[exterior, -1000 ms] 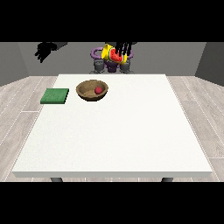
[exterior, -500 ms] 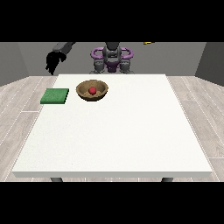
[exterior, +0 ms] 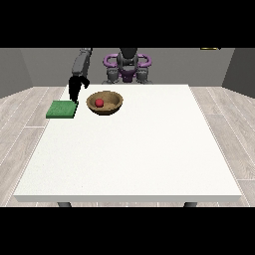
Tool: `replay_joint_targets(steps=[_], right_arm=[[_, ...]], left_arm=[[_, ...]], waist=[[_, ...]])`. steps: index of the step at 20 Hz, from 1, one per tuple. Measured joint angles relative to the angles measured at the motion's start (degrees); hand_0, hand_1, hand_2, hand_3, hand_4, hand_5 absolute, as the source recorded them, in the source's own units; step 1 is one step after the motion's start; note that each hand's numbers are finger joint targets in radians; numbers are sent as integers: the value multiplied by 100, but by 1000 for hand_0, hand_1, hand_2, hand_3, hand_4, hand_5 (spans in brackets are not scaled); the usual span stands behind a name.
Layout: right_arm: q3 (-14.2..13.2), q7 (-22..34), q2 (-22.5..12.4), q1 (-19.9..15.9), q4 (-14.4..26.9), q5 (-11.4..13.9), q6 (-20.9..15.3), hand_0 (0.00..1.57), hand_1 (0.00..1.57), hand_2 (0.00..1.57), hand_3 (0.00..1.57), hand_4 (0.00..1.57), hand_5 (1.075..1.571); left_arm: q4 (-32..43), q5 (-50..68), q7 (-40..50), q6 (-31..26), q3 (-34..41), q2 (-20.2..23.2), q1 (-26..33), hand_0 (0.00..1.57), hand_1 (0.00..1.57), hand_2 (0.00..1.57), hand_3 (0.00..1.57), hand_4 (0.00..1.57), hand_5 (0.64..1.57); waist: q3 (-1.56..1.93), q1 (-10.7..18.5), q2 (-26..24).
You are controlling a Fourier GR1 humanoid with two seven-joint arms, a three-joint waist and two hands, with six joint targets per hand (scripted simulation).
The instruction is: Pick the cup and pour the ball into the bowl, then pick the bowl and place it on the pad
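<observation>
One hand (exterior: pixel 75 87) is showing, at the view's left; we are hanging it over the table (exterior: pixel 149 159) edge beside the pad (exterior: pixel 61 109), fingers pointing down, holding nothing. We are finding the bowl (exterior: pixel 104 103), ball (exterior: pixel 99 102) inside, just to its right in the view, the pad below-left of it. Only a sliver of the cup is showing, at the view's top right edge.

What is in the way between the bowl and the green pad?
Nothing on the table. The bowl, with the red ball inside, sits just beside the green pad. Only bare white table lies between them. The robot hand hangs above the pad's far corner.
</observation>
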Motion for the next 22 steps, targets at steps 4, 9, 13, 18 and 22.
replay_joint_targets(steps=[4,9,13,18,22], right_arm=[[35,-297,63,-199,465,25,45,0,0,0,0,595,1557],[67,-758,93,-454,1094,86,96,0,0,0,0,553,1558],[24,-1089,77,-783,1648,102,52,0,0,0,0,509,1552],[-52,-1666,-34,-918,2131,75,213,0,0,0,0,447,1544],[28,-1882,48,-1057,2263,132,131,0,0,0,0,430,1546]], left_arm=[[-77,331,55,-366,242,361,155,0,0,0,0,995,1544],[-228,673,151,-636,472,697,343,0,0,0,0,1008,1535],[-433,840,198,-721,542,853,459,0,0,0,0,1019,1533],[-777,1048,181,-846,600,953,718,0,0,0,0,1014,1542],[-769,1167,220,-895,725,1159,747,0,0,0,0,1020,1538]], waist=[[6,-54,132],[9,-142,259],[10,-130,431],[-42,-87,561],[-62,-189,615]])
